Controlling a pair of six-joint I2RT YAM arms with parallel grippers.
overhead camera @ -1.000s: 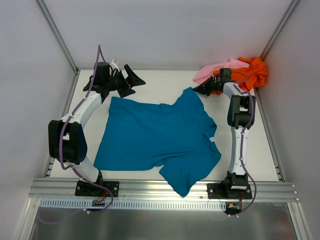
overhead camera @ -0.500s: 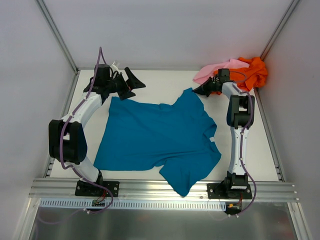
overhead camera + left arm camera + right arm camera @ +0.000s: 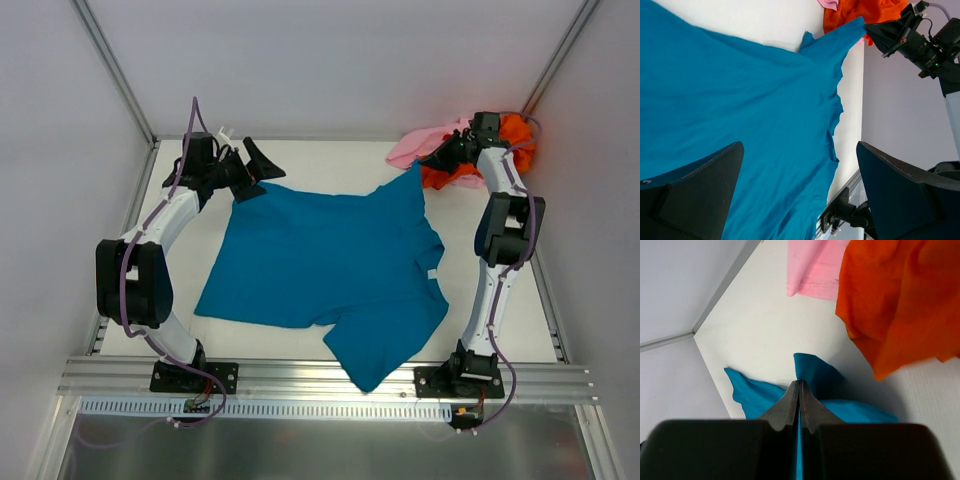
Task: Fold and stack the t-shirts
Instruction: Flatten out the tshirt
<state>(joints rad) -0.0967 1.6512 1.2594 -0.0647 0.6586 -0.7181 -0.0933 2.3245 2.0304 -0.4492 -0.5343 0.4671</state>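
1. Lying flat on the white table (image 3: 300, 160), the teal-blue t-shirt (image 3: 325, 270) fills the middle, and one sleeve reaches the near edge.
2. A small white tag (image 3: 432, 274) shows at the shirt's right side.
3. At the far-left corner of the shirt the left gripper (image 3: 252, 175) hovers over the cloth. Its claw is spread wide and grips nothing.
4. Far right, the right gripper (image 3: 432, 160) has its fingers (image 3: 790, 405) pinched together on a pointed tip of the teal cloth, which stretches toward it.
5. Just beyond that, in the far-right corner, the orange t-shirt (image 3: 515, 135) lies bunched, with the pink t-shirt (image 3: 420, 145) touching its left side.
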